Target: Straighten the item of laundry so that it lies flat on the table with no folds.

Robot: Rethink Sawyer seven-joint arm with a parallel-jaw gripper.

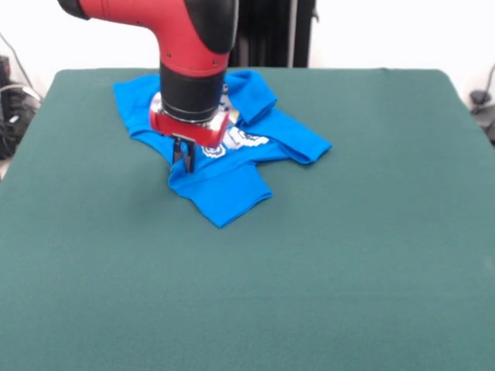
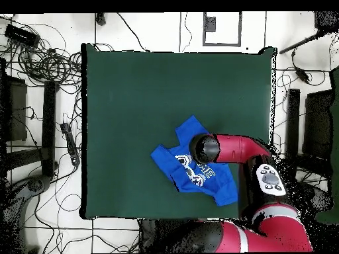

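Gripper (image 1: pixel 184 158) down on crumpled blue T-shirt (image 1: pixel 232 185) on green table (image 1: pixel 348 255), seemingly pinching the fabric.

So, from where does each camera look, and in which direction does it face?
Front view: sits across the table, looking over it at the crumpled blue T-shirt; shows the red arm coming down, with the end effector at the shirt.
Overhead view: sits above, looking straight down; shows the arm and base.
Shared: T-shirt, table, arm.

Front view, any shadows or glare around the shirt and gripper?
Front view: no glare, a soft dark shadow on the table left of the gripper and shirt. Overhead view: even light, the arm hides the gripper.
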